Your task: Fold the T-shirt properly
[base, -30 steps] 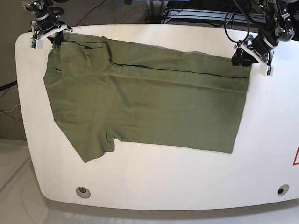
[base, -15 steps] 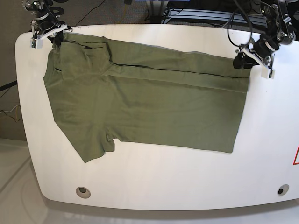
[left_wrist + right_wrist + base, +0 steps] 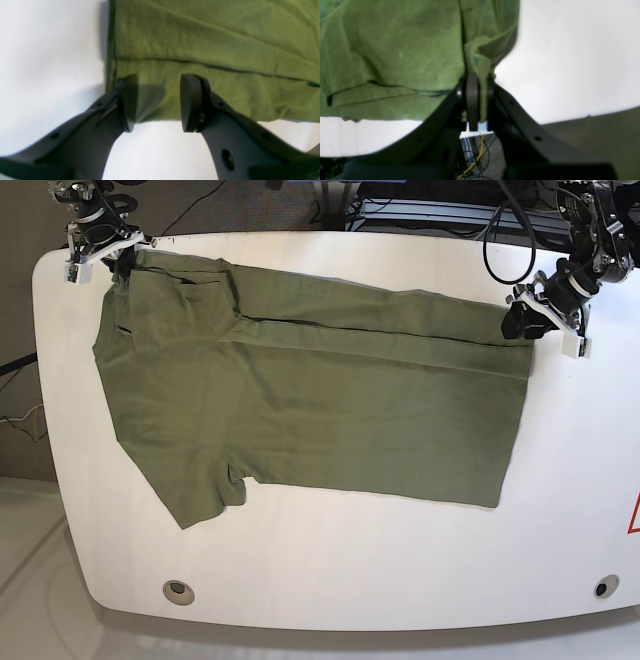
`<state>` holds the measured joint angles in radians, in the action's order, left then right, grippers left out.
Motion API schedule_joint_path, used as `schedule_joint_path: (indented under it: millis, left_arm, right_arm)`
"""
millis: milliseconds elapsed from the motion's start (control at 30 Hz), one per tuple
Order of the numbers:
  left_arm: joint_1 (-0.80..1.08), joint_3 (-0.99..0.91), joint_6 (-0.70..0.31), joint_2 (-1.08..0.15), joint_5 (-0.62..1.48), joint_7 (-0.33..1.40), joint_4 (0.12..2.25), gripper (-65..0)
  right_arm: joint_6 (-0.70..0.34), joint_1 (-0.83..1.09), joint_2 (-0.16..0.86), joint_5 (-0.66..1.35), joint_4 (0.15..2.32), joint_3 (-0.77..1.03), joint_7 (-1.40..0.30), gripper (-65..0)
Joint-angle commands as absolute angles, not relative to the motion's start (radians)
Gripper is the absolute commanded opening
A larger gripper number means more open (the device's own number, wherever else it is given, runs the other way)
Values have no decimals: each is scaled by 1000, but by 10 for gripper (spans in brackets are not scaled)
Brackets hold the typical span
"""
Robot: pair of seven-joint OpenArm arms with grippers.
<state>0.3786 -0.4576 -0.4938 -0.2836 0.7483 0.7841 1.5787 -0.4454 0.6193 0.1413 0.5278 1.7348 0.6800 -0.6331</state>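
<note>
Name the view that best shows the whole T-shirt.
The base view: the T-shirt lies there whole, one side folded over. The left wrist view shows only a corner, the right wrist view only the bunched edge being gripped.

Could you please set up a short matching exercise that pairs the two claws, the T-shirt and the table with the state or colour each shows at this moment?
Things:
1. left claw
2. right claw
3. T-shirt
4. table

States or colours:
A. white, with the cloth spread on it
B. clamped shut on a bunched edge of cloth
C. olive green, with one long strip folded over along its far edge
D. pads apart over the cloth's corner, gripping nothing

Pairs: 1-D, 2-B, 3-C, 4-A
</note>
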Motion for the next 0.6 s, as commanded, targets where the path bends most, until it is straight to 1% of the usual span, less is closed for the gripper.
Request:
schedule_joint_path:
  millis: [0,267,567]
  left_arm:
    - [370,-465,-495,-297,761,751,1589,-397]
    - [381,-461,-484,-294,760,713,1575,-399]
    - [389,-462,-494,-297,774,726,1585,-423]
  right_arm:
    - [-449,629,151,538,1754,689,-619,-650]
    - [-449,627,153,537,1753,694,-616,-650]
    - [-449,626,155,534,1750,692,-613,-650]
